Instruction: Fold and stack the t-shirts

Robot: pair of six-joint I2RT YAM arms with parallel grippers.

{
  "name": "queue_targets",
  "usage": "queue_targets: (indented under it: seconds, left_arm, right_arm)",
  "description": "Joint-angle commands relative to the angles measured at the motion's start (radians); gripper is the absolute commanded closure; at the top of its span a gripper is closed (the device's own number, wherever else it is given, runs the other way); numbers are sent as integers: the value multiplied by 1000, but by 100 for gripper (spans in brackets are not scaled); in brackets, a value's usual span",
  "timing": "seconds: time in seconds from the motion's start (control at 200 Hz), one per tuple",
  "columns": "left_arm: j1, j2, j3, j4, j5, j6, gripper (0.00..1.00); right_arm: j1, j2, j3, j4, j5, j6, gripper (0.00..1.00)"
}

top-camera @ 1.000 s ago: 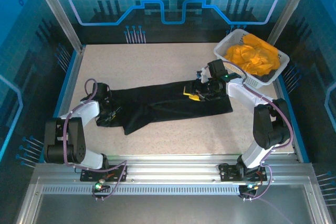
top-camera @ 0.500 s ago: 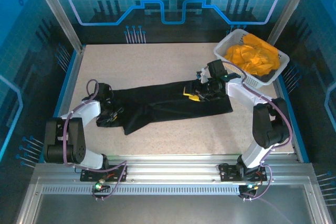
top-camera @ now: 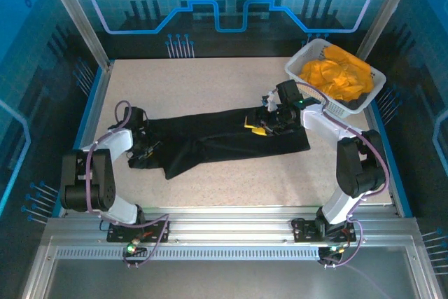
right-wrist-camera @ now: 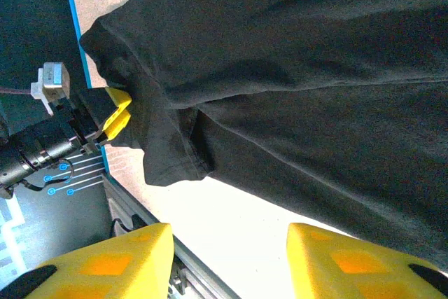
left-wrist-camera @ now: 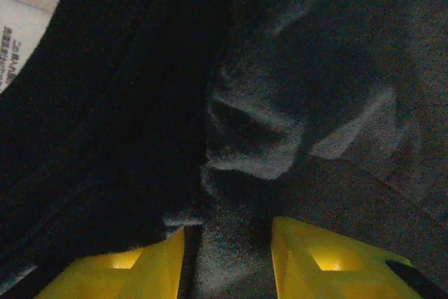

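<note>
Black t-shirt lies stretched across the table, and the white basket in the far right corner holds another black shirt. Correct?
Not quite. The basket holds orange-yellow t-shirts, not a black one, as the top external view shows. The black t-shirt does lie stretched across the table.

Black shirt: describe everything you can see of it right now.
The shirt is plain black soft cloth, wrinkled, lying on the table as a long band running left to right. A white label shows near its left end. The left hand is part open over a fold there; the right hand is over its right part, open.
</note>
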Motion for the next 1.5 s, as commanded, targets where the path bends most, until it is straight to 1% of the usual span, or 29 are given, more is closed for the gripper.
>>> queue_targets:
  seconds: [0.0, 0.135, 0.215, 0.38, 0.52, 0.575, 0.62, 0.73, 0.85, 1.04, 1.21, 1.336, 1.491]
  left_arm:
    - [21, 1, 26, 41, 12, 39, 64]
    - [21, 4, 32, 75, 75, 28, 69]
    - [20, -8, 30, 72, 100, 11, 69]
    - [17, -55, -2, 47, 113, -15, 70]
    - [16, -57, -25, 47, 116, -7, 71]
    - [16, -52, -25, 49, 121, -2, 74]
    - [16, -47, -23, 47, 123, 3, 79]
    - [16, -35, -17, 29, 116, 19, 88]
    - [16, -45, -22, 23, 114, 19, 100]
    - [16, -87, -6, -36, 111, -8, 100]
    - [23, -92, 79, -129, 105, -94, 100]
    - [31, -39, 196, -212, 96, -135, 100]
    - [50, 54, 331, -306, 89, -136, 100]
  right_arm:
    - [3, -14, 2, -24, -18, -21, 52]
    - [2, -14, 2, -27, -18, -21, 52]
    - [2, -15, 1, -25, -17, -22, 52]
    - [1, -12, -4, -18, -16, -18, 52]
    - [1, -3, 2, -10, -23, -14, 52]
    - [1, 0, 7, -10, -22, -13, 52]
    - [1, 1, 9, -11, -22, -15, 52]
    - [1, -1, 11, -16, -20, -16, 52]
    - [1, -10, 1, -19, -15, -16, 52]
    - [0, -20, -18, -19, -6, -17, 52]
    - [1, -17, -18, -19, -2, -12, 53]
    - [1, -14, -9, -25, -3, -13, 53]
    - [0, -22, -11, -31, -2, -16, 53]
